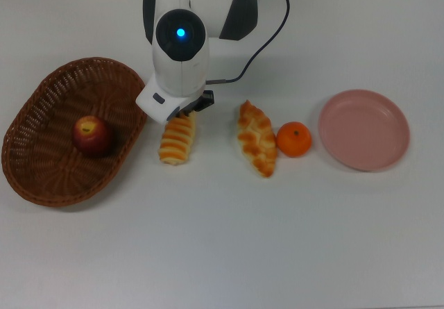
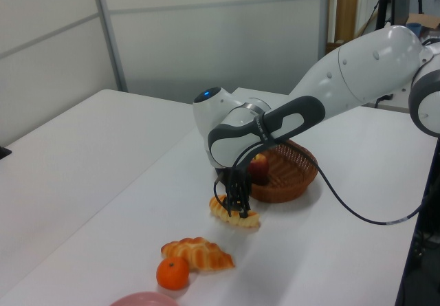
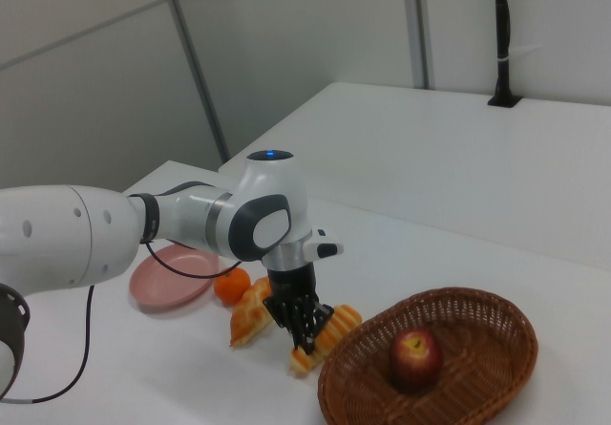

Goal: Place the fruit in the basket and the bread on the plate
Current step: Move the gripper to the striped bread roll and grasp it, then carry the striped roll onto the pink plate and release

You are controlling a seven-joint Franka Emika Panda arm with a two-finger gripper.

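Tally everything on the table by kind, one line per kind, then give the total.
Fruit: 2, the apple in the basket and the mandarin on the table.
Bread: 2, the striped roll under the hand and the braided loaf.
Containers: 2, the wicker basket and the pink plate.
Total: 6
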